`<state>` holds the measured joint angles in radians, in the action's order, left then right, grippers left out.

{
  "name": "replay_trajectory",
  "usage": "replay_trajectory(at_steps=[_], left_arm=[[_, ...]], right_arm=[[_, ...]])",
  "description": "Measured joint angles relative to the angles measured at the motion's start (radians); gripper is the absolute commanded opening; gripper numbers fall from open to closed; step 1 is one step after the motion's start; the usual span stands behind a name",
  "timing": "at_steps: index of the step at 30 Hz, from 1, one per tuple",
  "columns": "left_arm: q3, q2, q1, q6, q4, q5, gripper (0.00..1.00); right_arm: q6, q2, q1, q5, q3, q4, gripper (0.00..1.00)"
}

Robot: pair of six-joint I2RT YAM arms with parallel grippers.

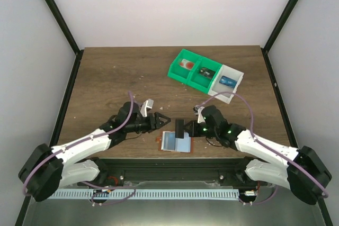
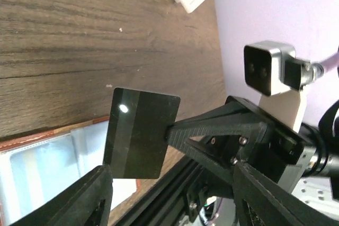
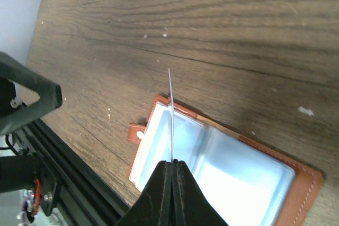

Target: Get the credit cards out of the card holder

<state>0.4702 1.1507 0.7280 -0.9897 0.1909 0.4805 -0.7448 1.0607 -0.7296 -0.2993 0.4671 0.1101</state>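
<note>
Dark wood surface, viewed from above, enclosed by white walls. At its near edge the card holder point(image 1: 176, 142) lies open and flat, long axis left to right, between the arms. Just above it, the right gripper point(image 1: 184, 129) pinches a black card point(image 1: 179, 127) upright in its fingers. The left gripper point(image 1: 167, 120), fingers spread and empty, is moving just left of the card. Farther back stands a green-and-white tray point(image 1: 205, 73).
</note>
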Motion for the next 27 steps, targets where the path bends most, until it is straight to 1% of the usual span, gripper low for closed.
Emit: replay_trajectory(at_steps=[4,5,8,10,16,19,22,27], left_arm=[[0.040,-0.066,-0.008,-0.040,-0.084,-0.036,0.68],[0.050,-0.084,-0.011,-0.052,-0.101,-0.045,0.67],[0.058,-0.150,-0.017,-0.101,-0.117,-0.063,0.59],[0.057,-0.188,-0.019,-0.140,-0.121,-0.074,0.57],[0.057,-0.239,-0.024,-0.198,-0.174,-0.101,0.56],[0.046,-0.249,-0.029,-0.253,-0.172,-0.075,0.54],[0.044,-0.266,-0.030,-0.291,-0.188,-0.054,0.55],[0.069,-0.314,-0.030,-0.294,-0.290,-0.061,0.57]], right_arm=[[0.072,-0.020,-0.076,0.094,0.015,-0.010,0.01],[0.093,-0.026,-0.097,0.122,0.015,-0.016,0.00],[0.152,-0.029,-0.156,0.186,0.016,-0.040,0.00],[0.190,-0.029,-0.195,0.218,0.017,-0.058,0.00],[0.340,-0.038,-0.317,0.286,0.017,-0.162,0.01],[0.445,-0.043,-0.393,0.350,0.017,-0.217,0.00],[0.555,-0.042,-0.452,0.421,0.017,-0.242,0.01],[0.713,-0.016,-0.520,0.528,0.019,-0.271,0.00]])
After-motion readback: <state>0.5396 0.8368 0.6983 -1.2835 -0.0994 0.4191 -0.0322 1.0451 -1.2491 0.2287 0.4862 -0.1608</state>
